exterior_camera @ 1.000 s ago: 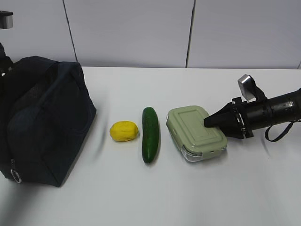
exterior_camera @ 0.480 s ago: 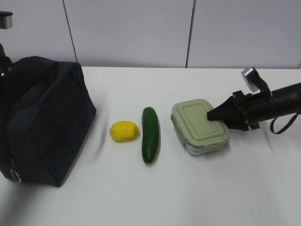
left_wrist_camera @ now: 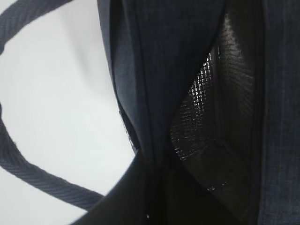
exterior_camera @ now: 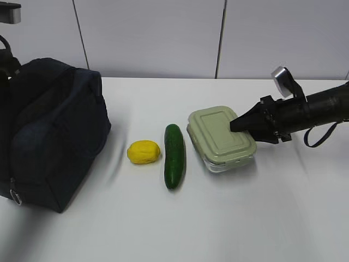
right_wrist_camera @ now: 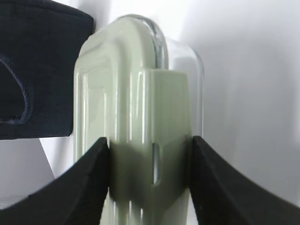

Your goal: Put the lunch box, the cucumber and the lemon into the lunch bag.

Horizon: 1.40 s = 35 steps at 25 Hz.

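Note:
My right gripper (exterior_camera: 235, 124) is shut on the right end of the lunch box (exterior_camera: 221, 136), a clear container with a sage-green lid, which hangs slightly tilted just above the table. In the right wrist view both black fingers (right_wrist_camera: 101, 159) press the clip flap of the lunch box (right_wrist_camera: 136, 108). The dark green cucumber (exterior_camera: 174, 155) lies left of the box, and the yellow lemon (exterior_camera: 144, 152) beyond it. The navy lunch bag (exterior_camera: 54, 131) stands at far left. My left gripper (left_wrist_camera: 154, 187) is shut on the rim fabric of the lunch bag (left_wrist_camera: 164, 70), beside its silvery lining (left_wrist_camera: 197, 117).
A white wall with panel seams (exterior_camera: 219, 38) runs behind the white table (exterior_camera: 218, 218). A loop handle (left_wrist_camera: 42, 178) of the bag hangs across the left wrist view. The left arm's camera mount (exterior_camera: 10, 12) shows above the bag.
The right gripper has carried the lunch box up and left, closer to the cucumber. The bag's top has risen and shifted slightly. Lemon and cucumber have not moved.

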### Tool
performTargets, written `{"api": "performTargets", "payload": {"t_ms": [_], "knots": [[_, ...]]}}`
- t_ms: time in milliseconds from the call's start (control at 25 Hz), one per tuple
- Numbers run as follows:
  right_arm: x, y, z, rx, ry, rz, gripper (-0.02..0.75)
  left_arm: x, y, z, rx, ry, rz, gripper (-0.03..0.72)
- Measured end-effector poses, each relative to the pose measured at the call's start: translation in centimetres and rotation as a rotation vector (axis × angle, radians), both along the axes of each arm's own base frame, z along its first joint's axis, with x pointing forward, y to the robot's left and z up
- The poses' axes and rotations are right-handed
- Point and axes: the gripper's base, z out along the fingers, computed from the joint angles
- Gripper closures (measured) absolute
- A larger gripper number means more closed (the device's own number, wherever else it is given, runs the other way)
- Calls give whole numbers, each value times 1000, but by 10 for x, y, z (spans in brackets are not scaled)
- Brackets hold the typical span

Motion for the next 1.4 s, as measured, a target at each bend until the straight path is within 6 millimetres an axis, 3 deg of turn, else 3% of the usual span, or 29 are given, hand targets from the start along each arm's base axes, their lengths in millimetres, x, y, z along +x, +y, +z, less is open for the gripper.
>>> {"api": "performTargets", "payload": {"t_ms": [400,680,920,1120,1400], "knots": [[-6,46,36,3,-77,99,348,-3,-19,0,58,-9,-34,691],[-12,63,63,24,-129,121,348,-5,-35,1,98,-25,-47,691],[-17,69,85,39,-174,131,348,2,-37,26,98,-103,-28,691],[-18,71,86,42,-170,133,348,8,-37,50,104,-190,-12,691],[-20,83,89,62,-171,150,348,11,-68,29,125,-143,-68,691]]}}
